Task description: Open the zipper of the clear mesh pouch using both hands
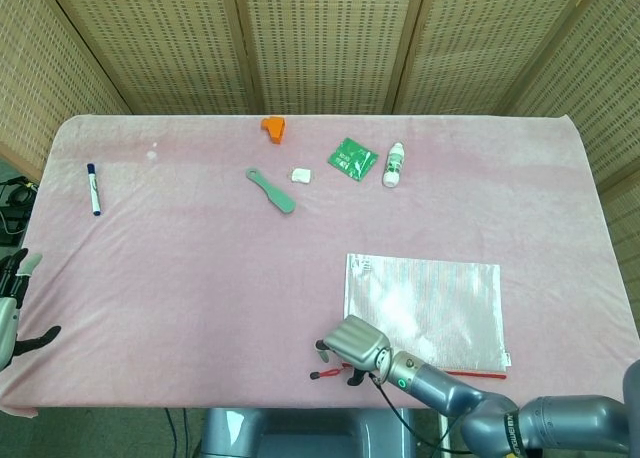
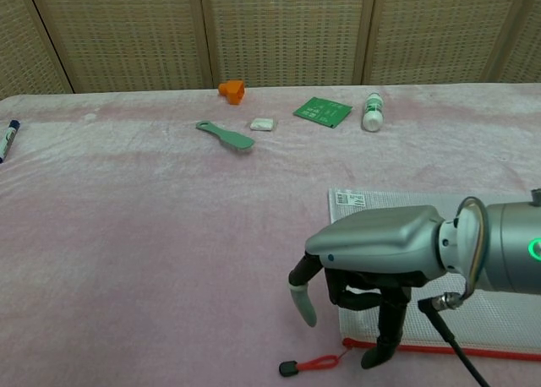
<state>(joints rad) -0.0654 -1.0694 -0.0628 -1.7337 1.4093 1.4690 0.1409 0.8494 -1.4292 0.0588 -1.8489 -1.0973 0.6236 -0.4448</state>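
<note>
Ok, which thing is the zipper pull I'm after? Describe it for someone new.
Start at the clear mesh pouch with the red zipper edge near the table's front. Off its front left corner lies the thin red cord with a small black tip, just below the right hand. Nothing else there is red and stringlike.

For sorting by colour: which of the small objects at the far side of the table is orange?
The orange object farthest back; the spatula and packet are green, the bottle white.
</note>
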